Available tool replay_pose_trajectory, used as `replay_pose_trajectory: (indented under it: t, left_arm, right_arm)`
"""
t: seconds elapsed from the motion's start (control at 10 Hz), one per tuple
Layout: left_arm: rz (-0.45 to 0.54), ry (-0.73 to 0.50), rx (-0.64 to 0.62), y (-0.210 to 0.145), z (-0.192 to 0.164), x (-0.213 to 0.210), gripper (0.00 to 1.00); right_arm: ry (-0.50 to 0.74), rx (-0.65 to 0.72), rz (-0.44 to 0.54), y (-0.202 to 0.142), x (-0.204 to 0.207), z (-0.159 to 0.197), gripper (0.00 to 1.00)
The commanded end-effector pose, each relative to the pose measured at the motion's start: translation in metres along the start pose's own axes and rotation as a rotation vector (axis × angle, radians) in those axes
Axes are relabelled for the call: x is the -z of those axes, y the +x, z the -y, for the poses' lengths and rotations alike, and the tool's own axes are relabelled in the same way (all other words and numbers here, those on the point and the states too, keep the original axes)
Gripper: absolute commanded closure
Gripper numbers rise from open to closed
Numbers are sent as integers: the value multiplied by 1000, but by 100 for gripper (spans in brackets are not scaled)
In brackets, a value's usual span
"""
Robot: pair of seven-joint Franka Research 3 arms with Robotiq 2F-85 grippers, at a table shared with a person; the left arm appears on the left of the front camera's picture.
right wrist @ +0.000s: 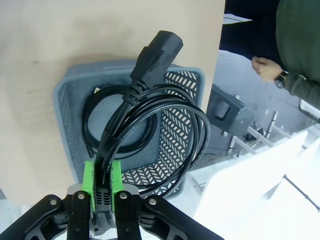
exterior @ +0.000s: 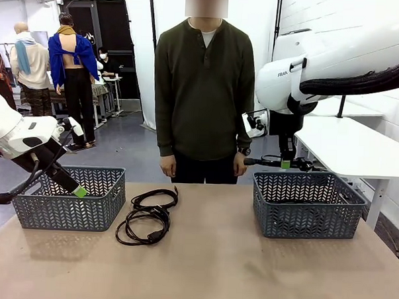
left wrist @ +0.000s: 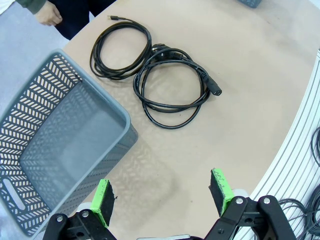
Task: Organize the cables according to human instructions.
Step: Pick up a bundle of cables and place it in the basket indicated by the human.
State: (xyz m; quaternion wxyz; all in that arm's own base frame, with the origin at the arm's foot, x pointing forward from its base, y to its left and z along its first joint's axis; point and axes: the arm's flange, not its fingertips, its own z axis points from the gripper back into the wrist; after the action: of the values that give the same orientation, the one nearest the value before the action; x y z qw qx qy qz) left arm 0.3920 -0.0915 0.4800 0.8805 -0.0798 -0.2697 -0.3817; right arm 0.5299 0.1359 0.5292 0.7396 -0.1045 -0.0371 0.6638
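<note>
Tan table (exterior: pixel 214 276) | right gripper (right wrist: pixel 101 172) pinches held cord (right wrist: pixel 150 105) above right basket (right wrist: pixel 62 105), stowed cord (right wrist: pixel 90 120) inside | left gripper (left wrist: pixel 161 189) wide, empty, near left basket (left wrist: pixel 60 145) | loose cords (exterior: pixel 147 217) on table between baskets | advice: lower coil below rim, centre plug, then release.

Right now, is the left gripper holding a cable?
No, the left gripper stands open with nothing between its pads, and two cables lie on the table beyond it.
</note>
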Motion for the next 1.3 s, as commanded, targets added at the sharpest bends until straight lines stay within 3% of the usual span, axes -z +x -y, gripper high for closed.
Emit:
replay_pose_trajectory:
  t: [0.0, 1.2]
  left_arm:
    - [8, -13, -12, -1, -1, 0, 0]
    - [8, -13, -12, -1, -1, 0, 0]
  right_arm:
    - [6, 4, 10, -10, 2, -1, 100]
    - [22, -60, 23, -68, 50, -3, 100]
